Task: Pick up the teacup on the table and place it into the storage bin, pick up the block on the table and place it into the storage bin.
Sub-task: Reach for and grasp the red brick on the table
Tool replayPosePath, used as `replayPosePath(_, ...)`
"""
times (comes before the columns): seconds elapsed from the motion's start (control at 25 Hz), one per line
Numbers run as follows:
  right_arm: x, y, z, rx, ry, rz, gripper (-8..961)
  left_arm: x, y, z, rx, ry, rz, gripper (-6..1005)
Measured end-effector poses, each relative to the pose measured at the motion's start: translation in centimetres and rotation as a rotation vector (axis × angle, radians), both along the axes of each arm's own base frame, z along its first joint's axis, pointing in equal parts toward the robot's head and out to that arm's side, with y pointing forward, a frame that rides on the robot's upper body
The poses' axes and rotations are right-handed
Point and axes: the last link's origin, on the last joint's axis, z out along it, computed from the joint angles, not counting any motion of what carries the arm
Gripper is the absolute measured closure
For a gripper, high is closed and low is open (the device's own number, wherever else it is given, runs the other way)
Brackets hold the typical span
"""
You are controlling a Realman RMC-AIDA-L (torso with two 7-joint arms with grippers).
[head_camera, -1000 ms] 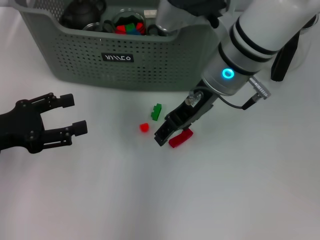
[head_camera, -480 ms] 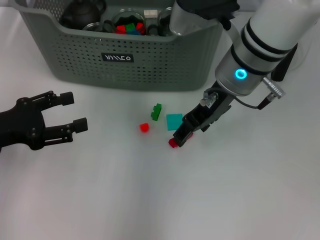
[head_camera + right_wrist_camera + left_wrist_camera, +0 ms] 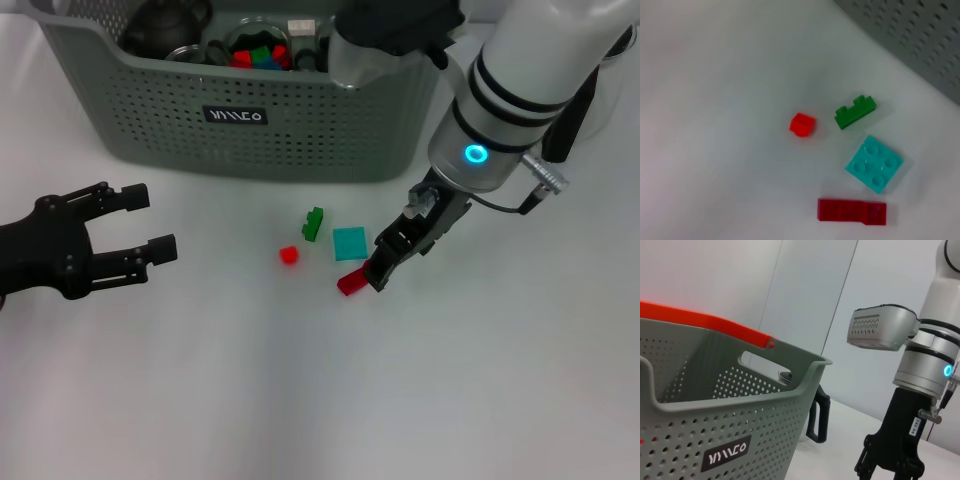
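Four blocks are left on the counter (image 3: pixel 200 400): a long red block (image 3: pixel 350 283), teal plate (image 3: pixel 349 243), green block (image 3: pixel 314 223) and small red cube (image 3: pixel 288 255). The storage bin (image 3: pixel 250 120) holds coloured blocks and dark crockery (teacup not identifiable). The right gripper (image 3: pixel 380 270) hovers by the long red block, jaws open; the left gripper (image 3: pixel 145 230) waits wide apart.

Perforated plastic storage bin (image 3: pixel 300 120) (matt)

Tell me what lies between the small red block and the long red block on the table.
Nothing: in the right wrist view the stretch between the small red block and the long red block is bare table.
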Motion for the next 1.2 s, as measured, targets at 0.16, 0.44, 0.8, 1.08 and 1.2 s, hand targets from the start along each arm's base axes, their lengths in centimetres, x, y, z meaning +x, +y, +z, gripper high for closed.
replayPosePath(0.16, -0.2, 0.0, -0.2, 0.009, -0.007, 0.011, 160, 0.0, 0.0, 0.0, 0.002, -0.001, 0.001, 138)
replayPosePath(0.44, -0.6, -0.2, -1.3, 0.015, -0.031, 0.064, 159, 0.0, 0.0, 0.0, 0.004, -0.002, 0.0, 138)
replayPosePath(0.8, -0.5, -0.3, -2.3, 0.019, -0.05, 0.139, 157, 0.0, 0.0, 0.0, 0.003, -0.003, 0.0, 138)
replayPosePath(1.08, -0.1, -0.3, -2.8, 0.02, -0.038, 0.094, 156, 0.1, 0.1, 0.0, 0.003, -0.004, -0.001, 138)
replayPosePath(1.2, -0.1, -0.1, -3.0, 0.022, -0.038, 0.101, 156, 0.1, 0.1, 0.0, 0.003, -0.004, -0.003, 138)
